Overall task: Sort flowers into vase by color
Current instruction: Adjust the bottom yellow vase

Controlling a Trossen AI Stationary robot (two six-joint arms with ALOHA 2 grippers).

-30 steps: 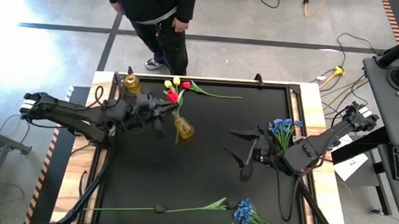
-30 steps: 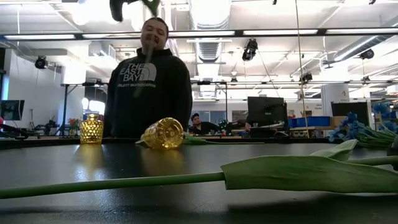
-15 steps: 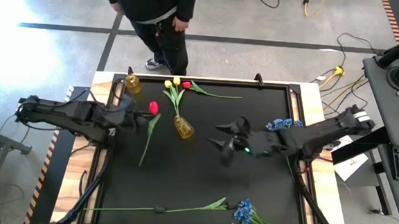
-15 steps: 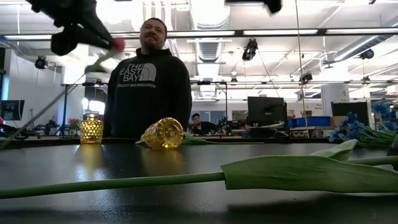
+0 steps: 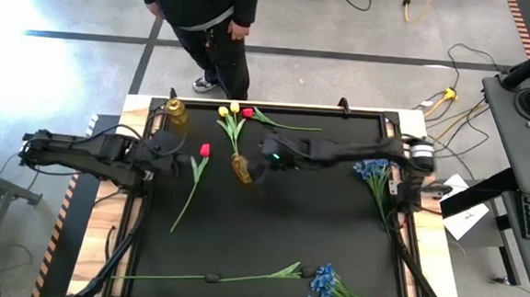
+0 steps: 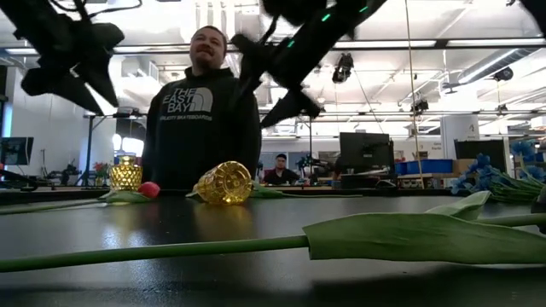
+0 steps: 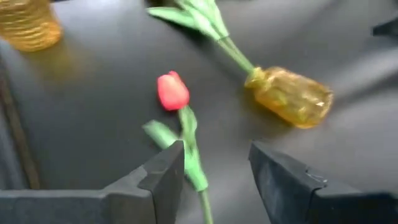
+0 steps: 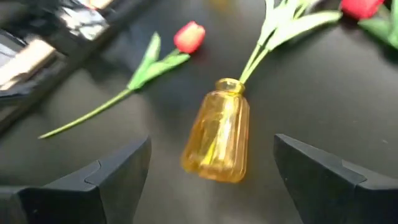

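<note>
Righting the toppled amber ribbed-glass vase (image 5: 242,170) looks like the step in hand, and doing it well means closing on the body, not the neck, so the stems in its mouth are not crushed. The right gripper (image 5: 266,159) reaches far across the black table (image 5: 269,232) and hovers just beside and above that vase, its 2 fingers spread wide with nothing between them; in the right wrist view the vase (image 8: 219,138) lies centred between the fingers, neck pointing away. Green stems run from its mouth to 2 yellow tulips beside a separate red tulip (image 5: 233,112) lying near the far edge. The left gripper (image 5: 179,163) is also open and empty, poised over a loose red tulip with a thin green stem (image 5: 203,150) that lies flat on the table, well clear of the vase; in the left wrist view its stem (image 7: 189,152) passes between the 2 fingers. A second, upright amber vase (image 5: 175,112) stands at the far left corner. 2 bunches of small blue blossoms (image 5: 374,169) and a long green stem (image 5: 211,277) wait unsorted. A person in a dark hoodie (image 6: 203,119) stands behind the table. The gripper should come down squarely, grip gently since glass is slippery, and tilt slowly.
</note>
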